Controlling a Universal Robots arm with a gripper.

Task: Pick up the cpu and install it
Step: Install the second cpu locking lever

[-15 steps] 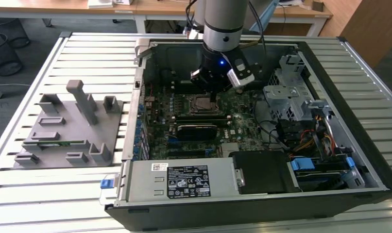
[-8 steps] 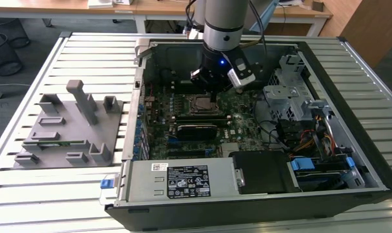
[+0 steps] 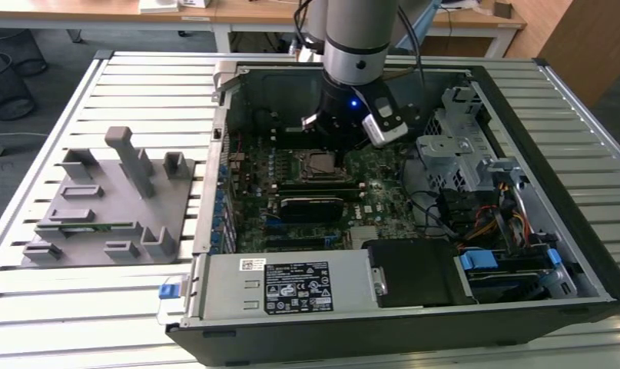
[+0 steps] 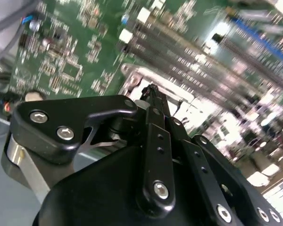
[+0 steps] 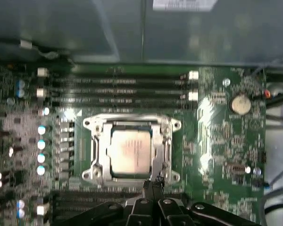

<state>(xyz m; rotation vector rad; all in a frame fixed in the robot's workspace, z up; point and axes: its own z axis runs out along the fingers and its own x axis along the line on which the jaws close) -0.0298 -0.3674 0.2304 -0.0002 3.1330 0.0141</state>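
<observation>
One slatted metal bench (image 3: 104, 84) carried one open black computer case (image 3: 555, 231) and one grey plastic fixture (image 3: 110, 204). Inside lay one green motherboard (image 5: 221, 127). One square silver cpu (image 5: 130, 151) sat flat within its metal socket frame (image 5: 96, 150), just beyond the black hand (image 5: 153, 184), whose fingertips were together, gripping nothing.
</observation>
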